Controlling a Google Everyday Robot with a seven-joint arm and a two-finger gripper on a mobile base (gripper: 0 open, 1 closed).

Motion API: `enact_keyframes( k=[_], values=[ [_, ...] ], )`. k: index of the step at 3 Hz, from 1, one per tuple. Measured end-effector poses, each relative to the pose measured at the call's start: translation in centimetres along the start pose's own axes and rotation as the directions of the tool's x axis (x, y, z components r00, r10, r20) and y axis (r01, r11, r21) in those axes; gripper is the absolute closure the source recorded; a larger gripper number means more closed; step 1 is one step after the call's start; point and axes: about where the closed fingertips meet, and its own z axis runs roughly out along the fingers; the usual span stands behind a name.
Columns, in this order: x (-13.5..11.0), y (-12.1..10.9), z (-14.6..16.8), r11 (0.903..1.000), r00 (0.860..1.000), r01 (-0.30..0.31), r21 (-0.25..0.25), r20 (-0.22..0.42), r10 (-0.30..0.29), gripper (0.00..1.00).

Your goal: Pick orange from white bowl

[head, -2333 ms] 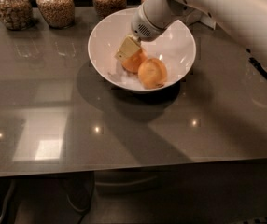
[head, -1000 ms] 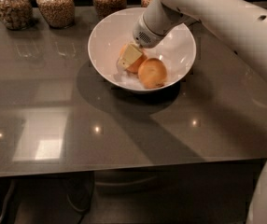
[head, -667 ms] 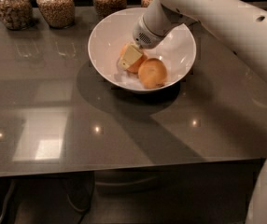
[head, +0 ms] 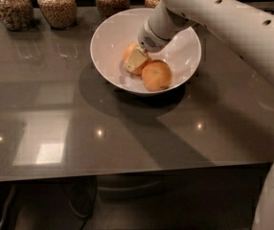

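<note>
The gripper [head: 136,59] has moved down. It is low in the white bowl [head: 109,37], near the counter's back edge, touching the orange [head: 128,52]. I cannot tell if it grips. The orange is not lifted yet.

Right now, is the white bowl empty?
No, the white bowl holds a near orange and a far orange, with the gripper down at the far one.

Orange [head: 128,52] in white bowl [head: 109,41], under tool [head: 136,60]
</note>
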Motion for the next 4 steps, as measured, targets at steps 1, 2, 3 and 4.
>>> enact_keyframes(
  k=[1, 2, 3, 4],
  values=[
    [0.2, 0.0, 0.1, 1.0000, 1.000, 0.004, 0.000, -0.002, -0.004, 0.74],
    [0.2, 0.3, -0.4, 0.9997, 1.000, 0.025, 0.005, -0.001, -0.025, 0.97],
    [-0.7, 0.2, -1.9, 0.9985, 0.998, 0.051, 0.021, 0.022, -0.051, 1.00],
    [-2.3, -0.3, -4.2, 0.9943, 0.994, 0.092, 0.054, 0.052, -0.094, 1.00]
  ],
)
